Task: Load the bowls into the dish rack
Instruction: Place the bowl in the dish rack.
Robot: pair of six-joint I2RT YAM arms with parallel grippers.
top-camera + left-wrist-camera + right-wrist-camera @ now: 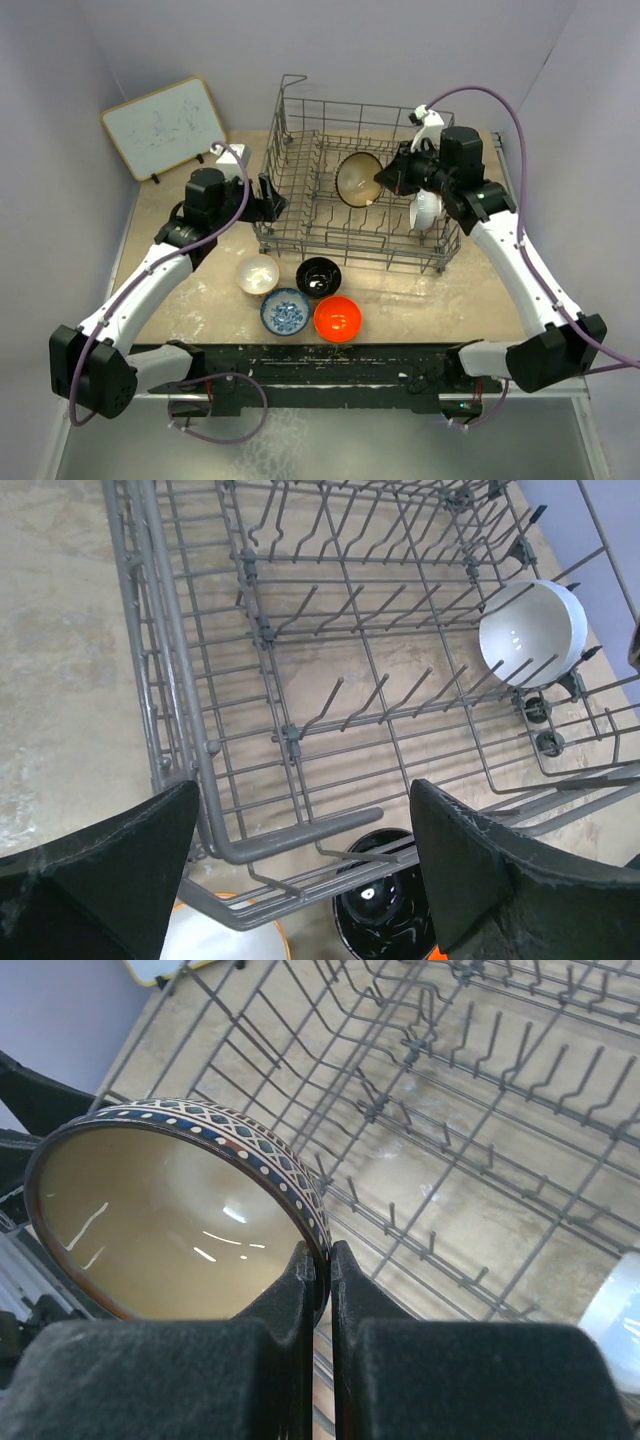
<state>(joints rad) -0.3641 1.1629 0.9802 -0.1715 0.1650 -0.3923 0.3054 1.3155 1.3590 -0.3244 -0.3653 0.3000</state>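
Standing at the near edge of the table (480,290), I see the right gripper (380,180) clamped on the rim of the brown-rimmed bowl (358,180), holding it on edge over the middle of the dish rack (350,100), its beige inside turned toward the front. From the right wrist view the two fingers (290,1310) pinch the bowl's wall (170,1220) between them, one inside and one outside, and the outer band shows a criss-cross pattern in blue with white dots; below it the tines of the rack (480,1110) run in rows. A white bowl (425,210) already sits on its side between tines at the rack's right end, just beside the right arm, and the left wrist view shows it (528,632) leaning there with its opening facing the camera. The left gripper (272,197) hangs at the rack's left wall with its fingers spread wide and the rack's wire rail between them. Four bowls sit on the table in front of the rack: a cream bowl (258,273) and a glossy black bowl (318,276) nearer the wire, a blue-and-white patterned bowl (285,311) and an orange-red bowl (337,318) nearer me. A white board (165,125) leans at the back left; its faint marks are too small to read.
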